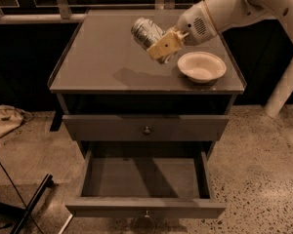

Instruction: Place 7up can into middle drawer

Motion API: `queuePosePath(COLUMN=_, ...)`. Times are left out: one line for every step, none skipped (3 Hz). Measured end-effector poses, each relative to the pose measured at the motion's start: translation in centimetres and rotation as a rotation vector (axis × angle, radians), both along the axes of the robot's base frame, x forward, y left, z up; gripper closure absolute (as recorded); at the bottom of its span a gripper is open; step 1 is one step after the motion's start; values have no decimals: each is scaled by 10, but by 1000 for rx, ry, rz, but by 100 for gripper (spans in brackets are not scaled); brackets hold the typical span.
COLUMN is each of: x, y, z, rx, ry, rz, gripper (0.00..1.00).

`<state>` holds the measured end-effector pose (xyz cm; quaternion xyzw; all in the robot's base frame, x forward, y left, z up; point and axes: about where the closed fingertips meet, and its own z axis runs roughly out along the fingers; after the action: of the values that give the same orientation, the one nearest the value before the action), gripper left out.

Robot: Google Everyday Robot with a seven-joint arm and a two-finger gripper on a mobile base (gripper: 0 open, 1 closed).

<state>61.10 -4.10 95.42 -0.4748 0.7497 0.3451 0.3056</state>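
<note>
While the 7up can (145, 30) hangs in the air above the worktop (95, 57), it lies tilted, its long axis running from about 10 o'clock down to 4 o'clock. The silvery end that shows points up toward 10 o'clock, and the lower end is hidden. The end effector (162, 48) is clamped on that lower end, so the can juts out from it toward 10 o'clock, while the white arm (219, 9) reaches in from 2 o'clock. The can's shadow (136, 77) falls on the worktop toward 6 o'clock. A cream bowl (201, 66) rests on the worktop at 4 o'clock of the end effector, near it but apart. Under the worktop the upper drawer (112, 127) is closed. Below it, at 6 o'clock, the middle drawer (141, 177) stands pulled out, its inside open to view.
</note>
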Motion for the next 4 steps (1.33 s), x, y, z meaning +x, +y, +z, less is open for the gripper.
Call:
queuePosePath(x=0, y=0, z=-1, rx=0, ry=2, rz=0, gripper=100)
queuePosePath(x=-13, y=5, z=-10, rx=4, ry=3, rz=-6, gripper=100)
queuePosePath(x=-54, y=9, z=10, rx=49, ry=-64, rz=-78, gripper=100)
queuePosePath(x=-108, y=36, z=45, rx=119, ry=-186, rz=-119, gripper=100)
